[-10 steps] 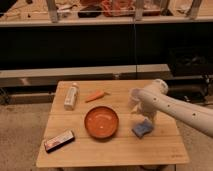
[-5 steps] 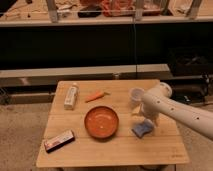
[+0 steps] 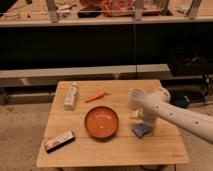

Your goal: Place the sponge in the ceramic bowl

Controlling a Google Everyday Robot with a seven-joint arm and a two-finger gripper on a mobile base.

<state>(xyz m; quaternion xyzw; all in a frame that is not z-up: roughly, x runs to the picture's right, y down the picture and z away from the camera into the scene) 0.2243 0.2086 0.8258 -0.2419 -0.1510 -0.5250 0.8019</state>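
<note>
Camera view shows a wooden table (image 3: 165, 150) with the bowl (image 3: 101, 122) near its middle. The sponge (image 3: 141, 131) lies on the table just right of the bowl, not touching it. The gripper (image 3: 142, 122) hangs right over the sponge, and its claw is spread wide. A white arm (image 3: 175, 115) reaches in from the bowl's right. Behind the bowl lie a carrot (image 3: 96, 96) and a bottle (image 3: 71, 96). A cup (image 3: 136, 94) stands behind and right of the bowl. A dark box (image 3: 59, 141) lies in front, to its left.

Gripper (image 3: 142, 121), jaws spread, hung at sponge (image 3: 141, 130) (right of centre). A bare table (image 3: 125, 147) strip separated it from ceramic bowl (image 3: 101, 122), and a cup (image 3: 136, 95) crowded behind.
</note>
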